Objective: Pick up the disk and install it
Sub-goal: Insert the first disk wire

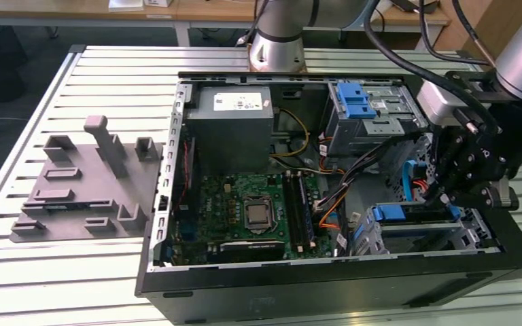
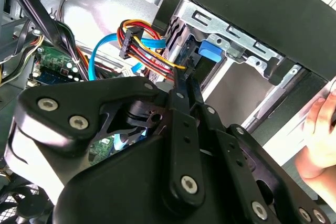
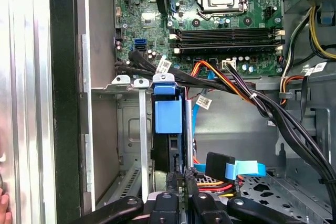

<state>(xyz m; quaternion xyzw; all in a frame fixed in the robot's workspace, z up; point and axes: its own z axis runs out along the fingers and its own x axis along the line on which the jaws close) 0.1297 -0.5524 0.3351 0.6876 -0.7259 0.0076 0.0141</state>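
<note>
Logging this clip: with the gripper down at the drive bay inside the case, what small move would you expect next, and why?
Probably a short further push along the bay. In the first wrist view the disk, blue carrier showing, stands in the drive cage slot, and the gripper sits at its near edge. How deeply it is seated cannot be told. A hand rests at the case edge.

The arm [image 1: 284, 30] is a silver-grey tube with a darker band at its joint, and black cables run along it. Its claw [image 1: 465, 178] is black, built of flat linked bars pinned with round silver screws, which show in both wrist views.
</note>
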